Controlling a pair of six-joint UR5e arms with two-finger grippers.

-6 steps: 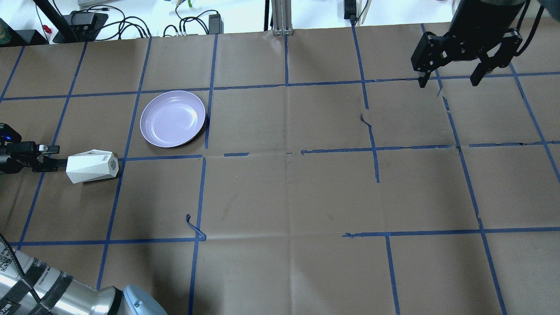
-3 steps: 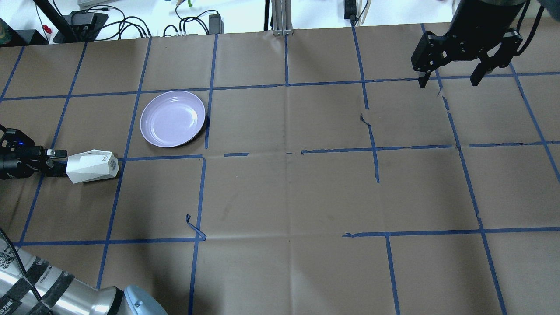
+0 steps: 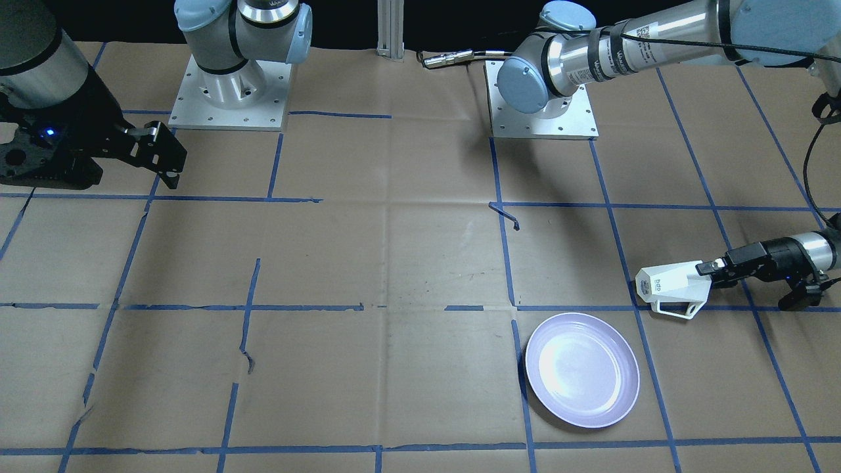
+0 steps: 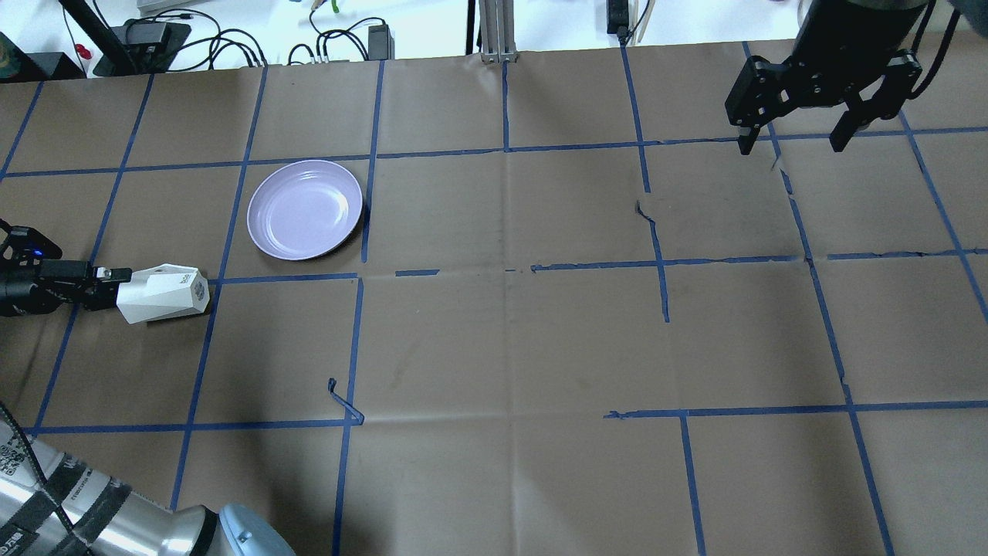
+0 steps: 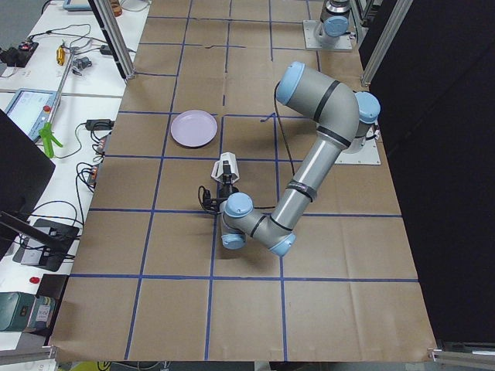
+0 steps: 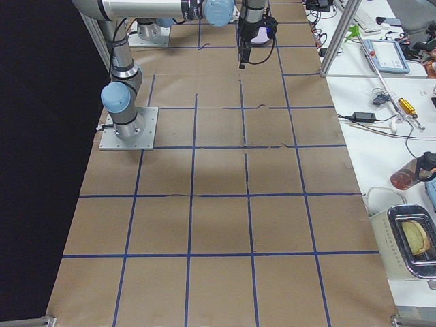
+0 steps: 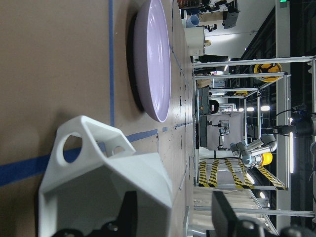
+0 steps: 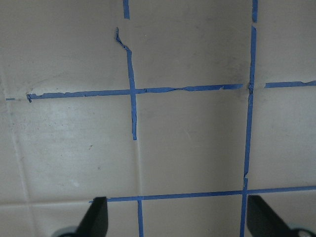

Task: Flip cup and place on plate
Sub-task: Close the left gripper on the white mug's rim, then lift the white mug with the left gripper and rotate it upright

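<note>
The white faceted cup (image 4: 164,293) lies on its side on the paper, wide rim toward my left gripper (image 4: 114,286), lettered base away from it. It also shows in the front view (image 3: 673,287) and the left wrist view (image 7: 98,182), handle to one side. The left gripper (image 3: 712,269) is open, low and level, with its fingertips at the cup's rim end; one finger (image 7: 129,217) overlaps the cup and the other is clear of it. The lavender plate (image 4: 305,209) lies empty just beyond the cup (image 3: 582,370). My right gripper (image 4: 787,143) hangs open and empty far off.
Brown paper with a blue tape grid covers the table (image 4: 502,347). A loose curl of tape (image 4: 343,401) sticks up near the cup's square. Cables and power bricks (image 4: 231,46) lie past the far edge. The arm bases (image 3: 227,92) stand on the robot's side.
My left gripper has slid toward the cup and now reaches its rim end. The cup, the plate and the right arm have not moved.
</note>
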